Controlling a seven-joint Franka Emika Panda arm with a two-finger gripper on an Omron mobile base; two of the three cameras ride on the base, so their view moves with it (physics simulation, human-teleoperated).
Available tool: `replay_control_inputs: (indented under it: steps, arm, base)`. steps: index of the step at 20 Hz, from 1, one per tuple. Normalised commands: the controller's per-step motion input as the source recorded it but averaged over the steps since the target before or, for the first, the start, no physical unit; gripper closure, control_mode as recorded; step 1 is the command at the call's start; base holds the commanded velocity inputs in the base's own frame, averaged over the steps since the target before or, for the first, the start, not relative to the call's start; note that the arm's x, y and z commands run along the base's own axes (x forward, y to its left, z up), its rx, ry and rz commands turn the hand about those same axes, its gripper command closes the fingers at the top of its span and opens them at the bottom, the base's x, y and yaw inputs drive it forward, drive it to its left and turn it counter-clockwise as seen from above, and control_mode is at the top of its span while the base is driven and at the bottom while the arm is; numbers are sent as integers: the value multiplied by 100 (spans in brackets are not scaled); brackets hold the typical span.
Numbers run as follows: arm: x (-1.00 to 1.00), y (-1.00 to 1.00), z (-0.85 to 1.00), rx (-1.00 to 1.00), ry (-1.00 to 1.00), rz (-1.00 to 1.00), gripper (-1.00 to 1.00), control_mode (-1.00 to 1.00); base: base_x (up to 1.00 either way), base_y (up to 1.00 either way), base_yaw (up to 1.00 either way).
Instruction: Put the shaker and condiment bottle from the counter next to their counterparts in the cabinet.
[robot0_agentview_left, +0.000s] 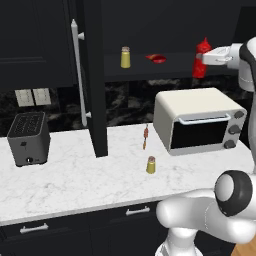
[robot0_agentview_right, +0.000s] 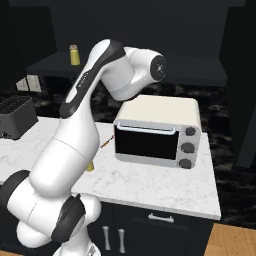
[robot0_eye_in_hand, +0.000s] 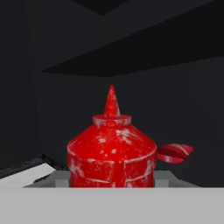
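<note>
From the left base view we see the two-finger gripper (robot0_agentview_left: 201, 57) pinching the red squeeze bottle with pointed nozzle (robot0_agentview_left: 202, 59) above the black cabinet's dark shelf (robot0_agentview_left: 170, 69) (right end), and the hand view shows the bottle (robot0_eye_in_hand: 111, 151) beside the flat red striped item (robot0_eye_in_hand: 176, 152).

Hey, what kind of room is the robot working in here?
Most likely a kitchen: a toaster oven and a toaster sit on a marble counter, under a black wall cabinet.
</note>
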Motion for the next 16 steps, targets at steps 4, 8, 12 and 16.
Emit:
replay_control_inputs:
  steps: [4, 8, 12, 16]
  arm:
    - [13, 0, 2, 0, 2, 0, 100, -100]
    - [46, 0, -1, 0, 0, 0, 100, -100]
    - [62, 0, 0, 0, 0, 0, 100, -100]
    - [49, 0, 0, 0, 0, 0, 100, -100]
  base:
    - [0, 0, 0]
    - [0, 0, 0]
    - [0, 0, 0]
    - [0, 0, 0]
